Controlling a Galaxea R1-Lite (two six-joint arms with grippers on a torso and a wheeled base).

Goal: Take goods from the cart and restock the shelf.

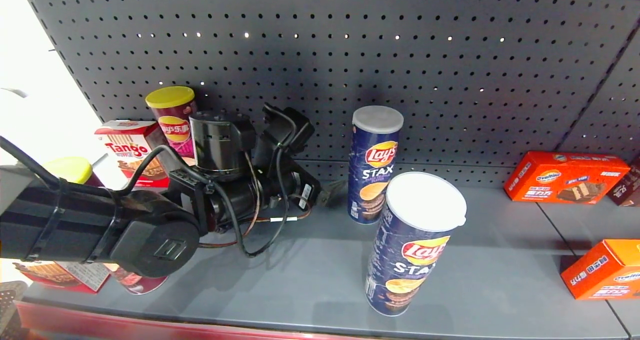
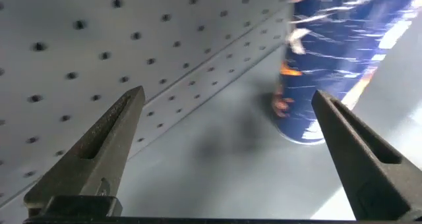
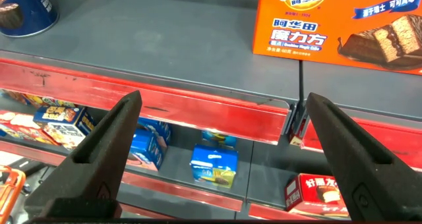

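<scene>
The back can (image 1: pixel 375 165) stands upright on the shelf (image 1: pixel 500 280), close to the pegboard wall. The front can (image 1: pixel 412 245) stands upright just in front of it and a little to its right. The left claw (image 2: pixel 227 95) is low over the shelf just left of the back can, spread wide with nothing in it. The blurred blue can ahead of its fingers is probably the back can.

The right claw (image 3: pixel 224 97) is also wide open and empty. It hangs out in front of the shelf's red edge, well to the right of the back can, below an orange box (image 3: pixel 343 20).

These cans are likely light card tubes: stiff, but easy to dent, smooth-skinned, and tall enough to tip. I would grip one across the round wall at mid-height, well below the plastic lid and with gentle force.
</scene>
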